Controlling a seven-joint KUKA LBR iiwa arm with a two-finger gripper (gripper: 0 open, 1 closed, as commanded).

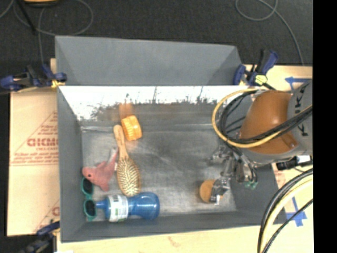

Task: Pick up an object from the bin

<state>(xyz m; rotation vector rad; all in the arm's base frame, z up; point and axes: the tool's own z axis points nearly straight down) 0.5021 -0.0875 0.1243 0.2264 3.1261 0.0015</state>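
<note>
My gripper point(218, 190) hangs low over the right part of the bin floor, near the front wall. A small round orange-brown thing point(206, 191) lies right against the gripper's left side, touching or nearly touching it. Whether the thing sits inside the grip cannot be made out.
The other things lie at the bin's left: a yellow-orange cylinder point(131, 128), a wooden hairbrush point(126, 174), a pink soft piece point(100, 174), a blue bottle point(130, 206) with a white label, and green sunglasses point(88, 198). The arm with its orange cover and cables reaches in from the right.
</note>
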